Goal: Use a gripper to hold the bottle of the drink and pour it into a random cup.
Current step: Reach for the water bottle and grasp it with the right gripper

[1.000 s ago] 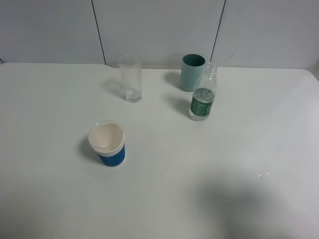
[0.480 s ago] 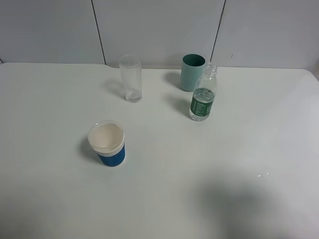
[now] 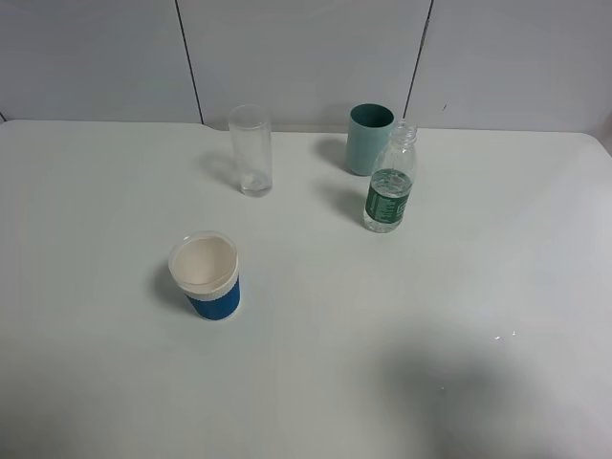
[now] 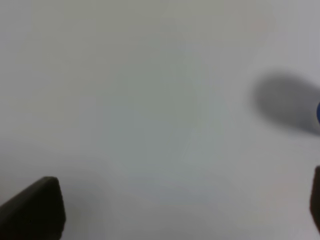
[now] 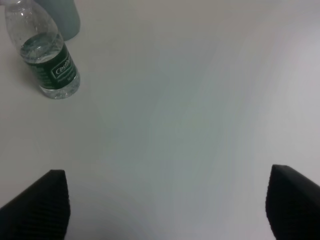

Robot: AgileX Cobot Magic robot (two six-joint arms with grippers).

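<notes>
The bottle [image 3: 389,182] stands upright and uncapped at the back right of the white table, with a dark green label and clear liquid. It also shows in the right wrist view [image 5: 47,55]. The blue-banded cup [image 3: 206,275] with a white rim stands at the front left; only a blue sliver of it [image 4: 318,112] shows in the left wrist view. Neither gripper shows in the exterior view. My right gripper [image 5: 167,205] is open and empty, well short of the bottle. My left gripper [image 4: 175,210] is open and empty over bare table.
A teal-green cup [image 3: 369,139] stands right behind the bottle, also in the right wrist view [image 5: 62,15]. A tall clear glass [image 3: 251,150] stands at the back, left of the middle. A grey panelled wall [image 3: 306,57] lies behind the table.
</notes>
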